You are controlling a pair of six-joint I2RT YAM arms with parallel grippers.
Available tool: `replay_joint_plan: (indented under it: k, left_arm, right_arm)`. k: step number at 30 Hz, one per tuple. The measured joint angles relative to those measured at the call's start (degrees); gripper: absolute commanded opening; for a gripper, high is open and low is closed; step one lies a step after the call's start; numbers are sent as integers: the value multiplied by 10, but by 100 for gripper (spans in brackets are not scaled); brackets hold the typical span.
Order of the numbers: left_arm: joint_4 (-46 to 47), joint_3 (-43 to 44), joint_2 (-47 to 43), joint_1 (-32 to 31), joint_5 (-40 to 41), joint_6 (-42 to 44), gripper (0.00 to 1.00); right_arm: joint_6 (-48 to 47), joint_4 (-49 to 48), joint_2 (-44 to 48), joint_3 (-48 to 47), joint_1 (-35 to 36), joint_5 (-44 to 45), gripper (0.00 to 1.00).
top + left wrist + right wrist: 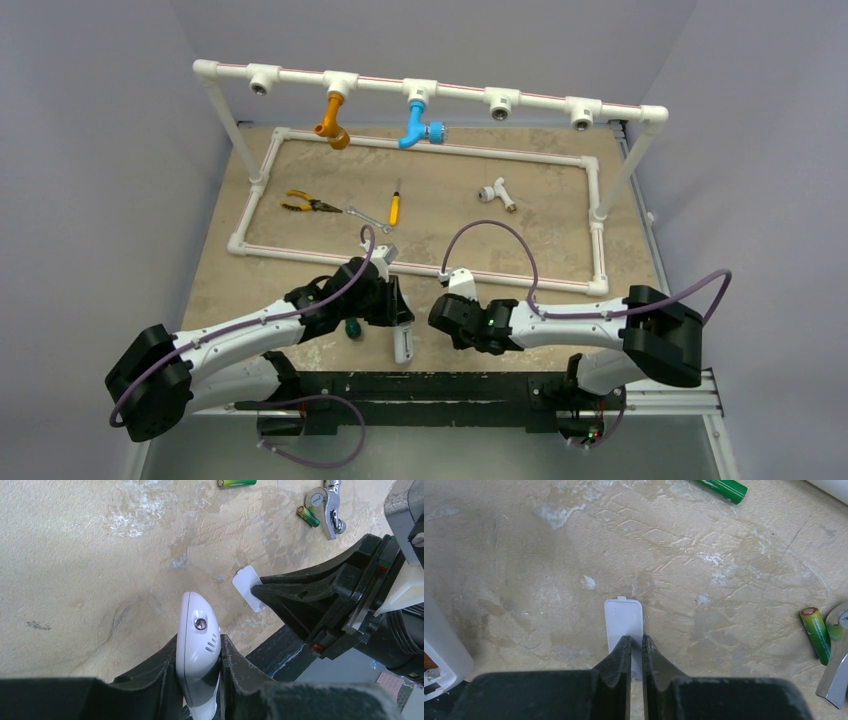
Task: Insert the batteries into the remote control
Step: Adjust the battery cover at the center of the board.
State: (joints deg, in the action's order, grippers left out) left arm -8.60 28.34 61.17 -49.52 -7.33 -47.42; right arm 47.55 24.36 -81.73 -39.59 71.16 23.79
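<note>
**Cover off, cells waiting.** The remote control [199,625] is clamped by its sides in the left gripper [199,641] and held above the table [75,555], with its rounded emitter end jutting past the fingertips. This hold is judged to steady the body so that its battery recess can be served by the other arm; the recess itself is only partly shown.

The small white cover plate [623,617] is laid flat on the table, apparently set aside to leave the recess open. Over its near end the right gripper [635,639] is poised with jaws drawn almost together, only a sliver left between them. Whether the plate is pinched or merely touched cannot be told, and nothing else is carried.

The batteries are seen loose on the table. A green battery [816,635] lies off to the right gripper's side, just beside a chrome fitting [836,680]. A second battery [723,487] lies farther ahead of the fingers. Both are kept apart from either gripper and from the remote, so neither is judged loaded yet.
</note>
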Motion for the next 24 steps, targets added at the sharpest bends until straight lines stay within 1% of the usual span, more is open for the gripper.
replay_joint_plan:
  k: [6, 11, 14, 17, 19, 24]
  left_arm:
    - [0, 0, 0, 0, 0, 0, 0]
    - [0, 0, 0, 0, 0, 0, 0]
    - [0, 0, 0, 0, 0, 0, 0]
    - [0, 0, 0, 0, 0, 0, 0]
    - [-1, 0, 0, 0, -1, 0, 0]
    - [-22, 1, -20, 0, 0, 0, 0]
  right_arm:
    - [14, -15, 7, 5, 0, -9, 0]
    - [28, -30, 38, 24, 0, -13, 0]
    - [28, -23, 60, 32, 1, -24, 0]
    - [20, 10, 78, 30, 5, -24, 0]
    - [10, 49, 78, 16, 8, -19, 0]
    - [-14, 161, 25, -72, 9, 25, 0]
